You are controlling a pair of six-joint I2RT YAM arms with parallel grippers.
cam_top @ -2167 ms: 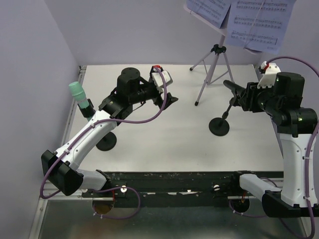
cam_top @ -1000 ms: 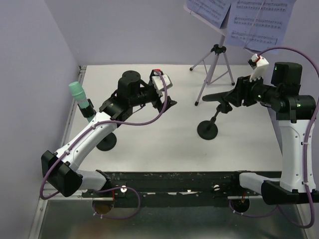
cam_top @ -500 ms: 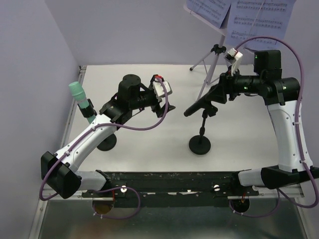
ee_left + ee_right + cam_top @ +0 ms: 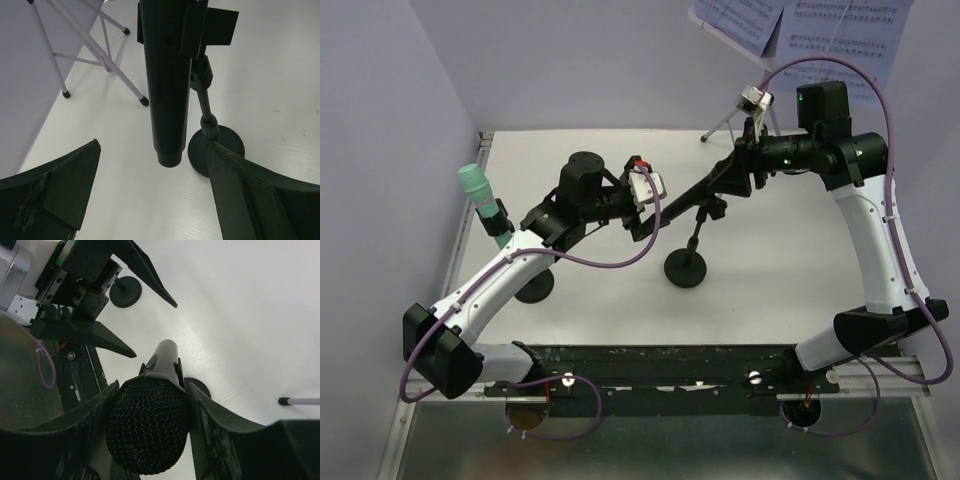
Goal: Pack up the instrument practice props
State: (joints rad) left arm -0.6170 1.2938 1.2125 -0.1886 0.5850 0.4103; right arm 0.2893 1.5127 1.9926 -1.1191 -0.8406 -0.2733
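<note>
Sheet-music pages (image 4: 840, 45) apparently cropped at top edge.

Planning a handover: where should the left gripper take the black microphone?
The bare lower barrel of the black microphone, coming tail-on: the right gripper clamps its mesh head, the stand clip sits higher, and the tail points between the fingers of the open left gripper.

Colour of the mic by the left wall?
Mint-green microphone, best in the top view.

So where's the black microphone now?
Top view, mid-table: the black microphone, clipped to its round-based pole, has its mesh head in the fingers of the right gripper and its tail at the open left gripper.
</note>
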